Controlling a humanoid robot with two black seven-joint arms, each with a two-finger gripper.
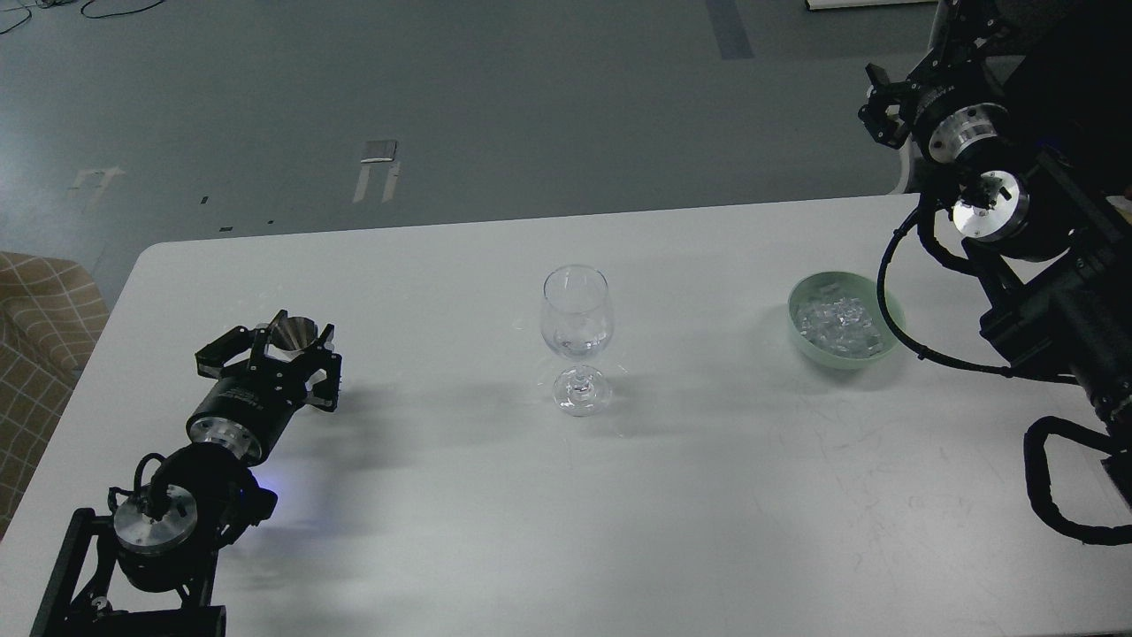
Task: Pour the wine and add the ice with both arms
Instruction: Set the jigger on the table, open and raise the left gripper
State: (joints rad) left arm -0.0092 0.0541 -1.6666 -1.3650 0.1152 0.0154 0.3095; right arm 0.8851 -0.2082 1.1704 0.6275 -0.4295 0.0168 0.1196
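Observation:
A clear wine glass stands upright at the middle of the white table. A pale green bowl to its right holds several clear ice cubes. My left gripper is low over the table's left side, shut on a small shiny metal cup that stands upright between its fingers. My right gripper hangs high past the table's back right corner, above and behind the bowl. Its two fingers stand apart and hold nothing. No bottle shows.
A looped black cable of my right arm hangs over the bowl's right rim. A checked beige seat stands beyond the table's left edge. Grey floor lies past the far edge.

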